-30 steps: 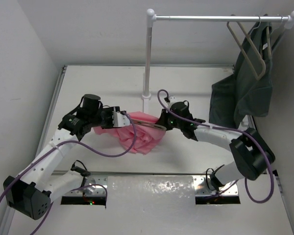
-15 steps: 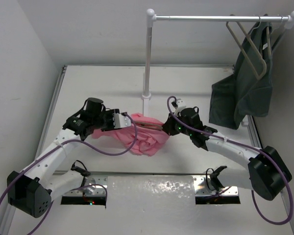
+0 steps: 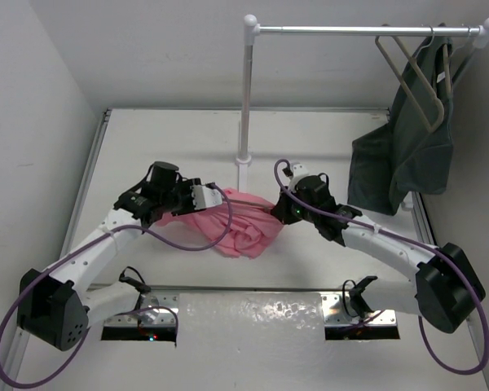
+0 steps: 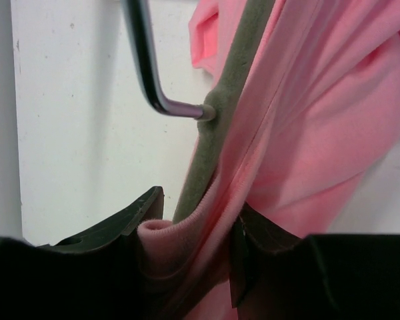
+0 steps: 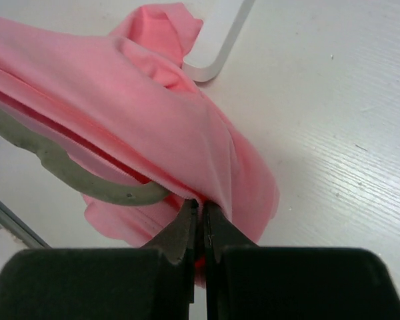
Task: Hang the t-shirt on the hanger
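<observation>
Left wrist shows the left hand (image 4: pixel 195 221) clamped on t-shirt (image 4: pixel 307 133) and hanger (image 4: pixel 235 73); right hand (image 5: pixel 201 215) pinches t-shirt fabric tight

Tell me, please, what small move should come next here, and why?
Probably the right gripper should draw its pinch of t-shirt outward, past the end of the hanger. That curved end shows bare below the fabric's edge, not inside it. The left gripper clamps both together near the hook, so the shoulder looks ready to be stretched over.
</observation>
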### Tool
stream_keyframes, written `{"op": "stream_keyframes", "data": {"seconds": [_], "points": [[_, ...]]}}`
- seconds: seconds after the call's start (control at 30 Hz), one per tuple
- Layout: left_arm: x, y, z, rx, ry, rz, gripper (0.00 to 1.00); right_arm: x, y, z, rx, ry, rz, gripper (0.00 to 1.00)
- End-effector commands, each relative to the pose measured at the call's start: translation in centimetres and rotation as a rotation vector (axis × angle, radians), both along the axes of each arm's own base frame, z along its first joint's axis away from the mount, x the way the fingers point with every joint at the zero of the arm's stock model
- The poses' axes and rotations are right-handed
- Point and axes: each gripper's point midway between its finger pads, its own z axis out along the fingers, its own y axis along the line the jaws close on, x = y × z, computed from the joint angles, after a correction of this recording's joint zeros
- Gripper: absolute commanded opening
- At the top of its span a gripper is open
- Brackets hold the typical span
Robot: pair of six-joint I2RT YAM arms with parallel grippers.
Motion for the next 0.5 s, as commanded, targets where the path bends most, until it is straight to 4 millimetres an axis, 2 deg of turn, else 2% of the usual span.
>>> {"op": "stream_keyframes", "data": {"seconds": [0.0,0.1,0.17,0.27,0.37,0.4,0.47], "points": [[1.7,3.3,0.1,0.127,-0.086,0.121,0.0,0.5,-3.2,-1.0,-0.174,-0.004,-0.056,0.0],[0.9,3.3,-1.3,0.252,-0.101,0.034,0.0,1.4,-2.2,0.7,-0.222,-0.067,0.0,0.0],[0.7,3.1,-1.7,0.291,-0.111,0.002,0.0,2.1,-1.3,2.6,-0.247,-0.127,0.039,0.0],[0.6,2.2,-2.3,0.292,-0.093,-0.019,0.0,2.2,0.7,4.0,-0.268,-0.18,0.115,0.0],[1.4,0.2,-1.1,0.186,-0.078,-0.005,0.0,1.6,3.6,4.4,-0.222,-0.203,0.208,0.0],[1.8,-1.0,0.2,0.134,-0.073,-0.019,0.0,1.1,4.7,4.6,-0.189,-0.199,0.255,0.0],[1.3,-3.2,1.6,0.014,-0.038,-0.06,0.0,1.0,6.1,5.3,-0.141,-0.213,0.296,0.0]]}}
